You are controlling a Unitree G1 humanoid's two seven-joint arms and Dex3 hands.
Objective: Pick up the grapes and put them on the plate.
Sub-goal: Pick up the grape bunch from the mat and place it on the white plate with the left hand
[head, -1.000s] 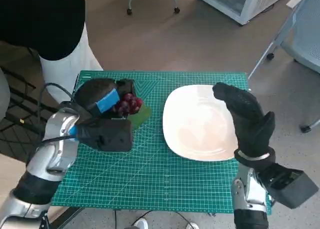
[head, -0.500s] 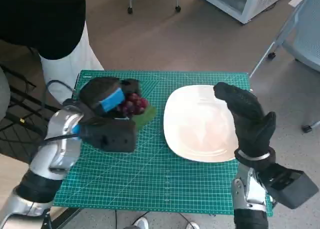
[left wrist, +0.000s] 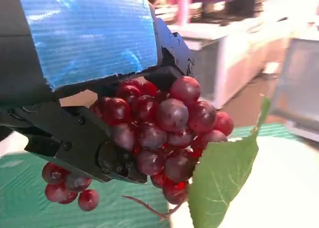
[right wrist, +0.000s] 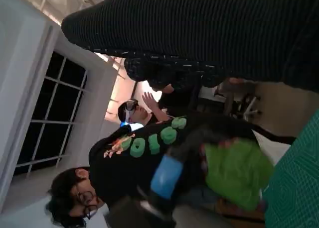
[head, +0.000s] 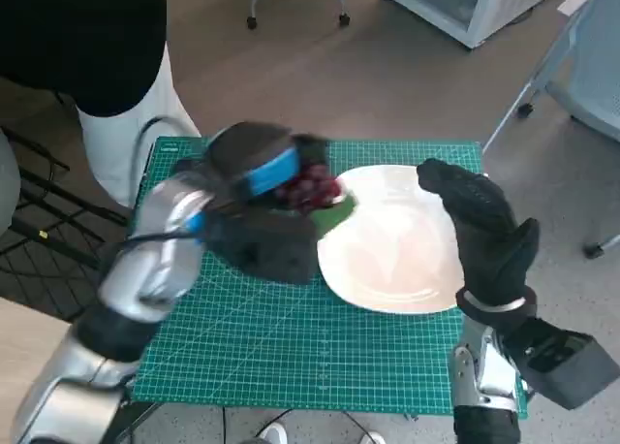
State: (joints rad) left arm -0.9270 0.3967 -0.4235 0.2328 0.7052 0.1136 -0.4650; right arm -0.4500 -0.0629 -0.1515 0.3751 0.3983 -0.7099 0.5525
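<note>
The grapes (head: 312,187) are gripped in the left robot hand (head: 262,187) and held above the worktop (head: 291,337) at the plate's (head: 397,250) near edge, while the right robot hand (head: 480,226), fingers apart and empty, is held over the plate's far side.

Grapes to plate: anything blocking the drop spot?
Nothing visible does. The left hand holds the grapes at the plate edge. The right hand hovers over the plate's far side, apart from the grapes.
</note>
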